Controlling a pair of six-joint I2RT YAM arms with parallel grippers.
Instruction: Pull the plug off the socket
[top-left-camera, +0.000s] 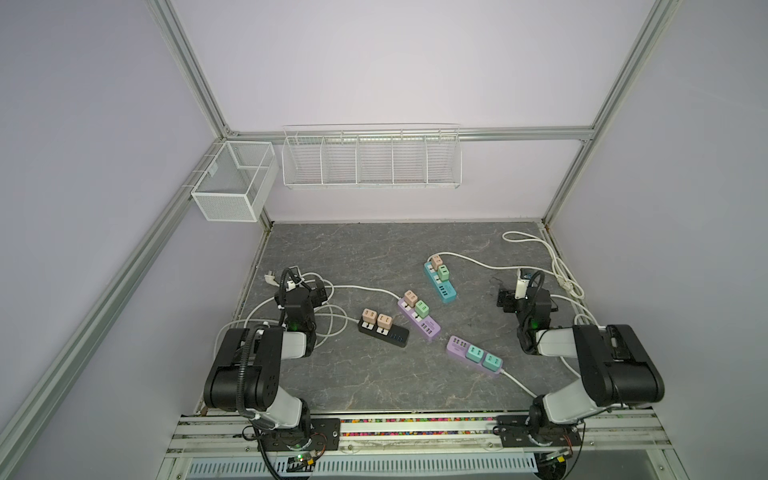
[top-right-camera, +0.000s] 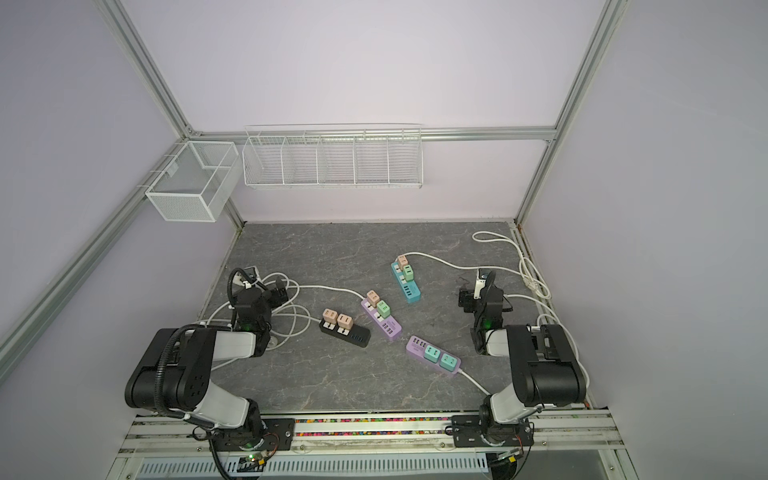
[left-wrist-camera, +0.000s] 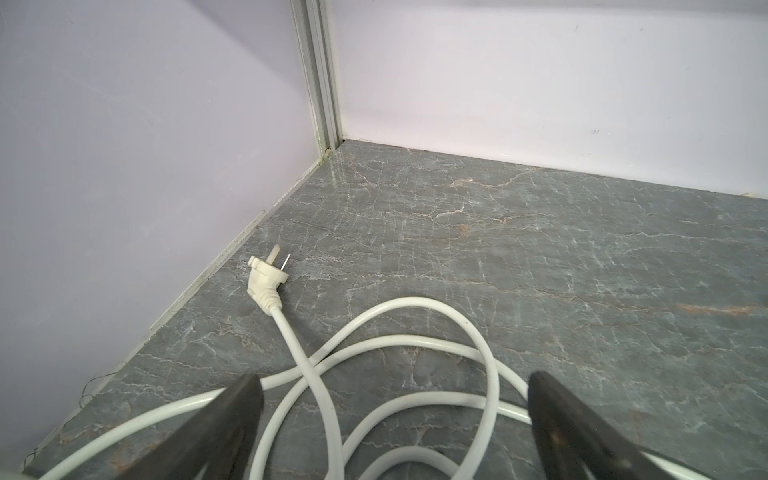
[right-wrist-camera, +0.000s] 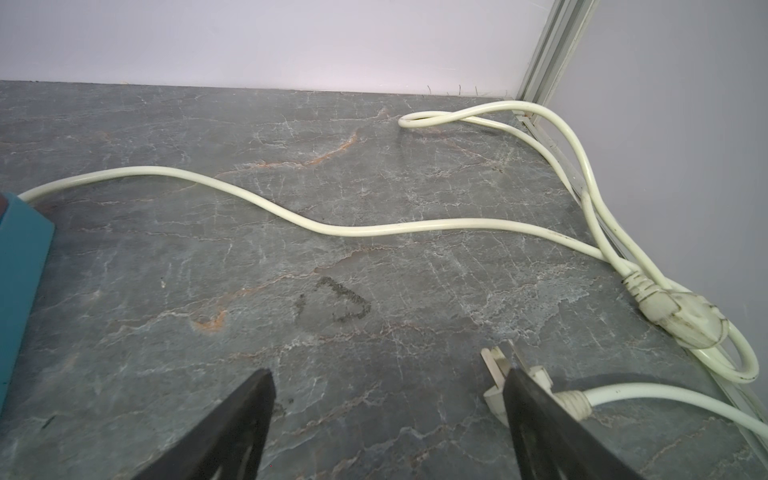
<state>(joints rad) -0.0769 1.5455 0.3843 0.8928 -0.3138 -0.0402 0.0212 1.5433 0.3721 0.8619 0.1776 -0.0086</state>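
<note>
Two matching arms. Left arm (top-left-camera: 270, 386): black rounded joint housings, light grey links, black corrugated conduit (top-left-camera: 242, 374) strapped along it, green LED (top-left-camera: 294, 325) near the wrist. Right arm (top-left-camera: 615, 374): same black/grey build, green LED (top-left-camera: 534, 323), white wrist camera block (top-left-camera: 520, 286), black cable loop. Black base plates (top-left-camera: 324, 430) with screws at the tabletop's front edge, thin wires, small circuit board (top-left-camera: 305, 458). Left gripper (left-wrist-camera: 395, 386) and right gripper (right-wrist-camera: 388, 380): dark grey, tapered, matte.

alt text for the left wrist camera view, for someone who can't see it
A loose white plug, prongs bare, lies on the grey marbled tabletop near the lilac wall, its white cord trailing back in overlapping loops. In the foreground the left gripper hangs over the loops, its dark jaws wide apart and empty.
</note>
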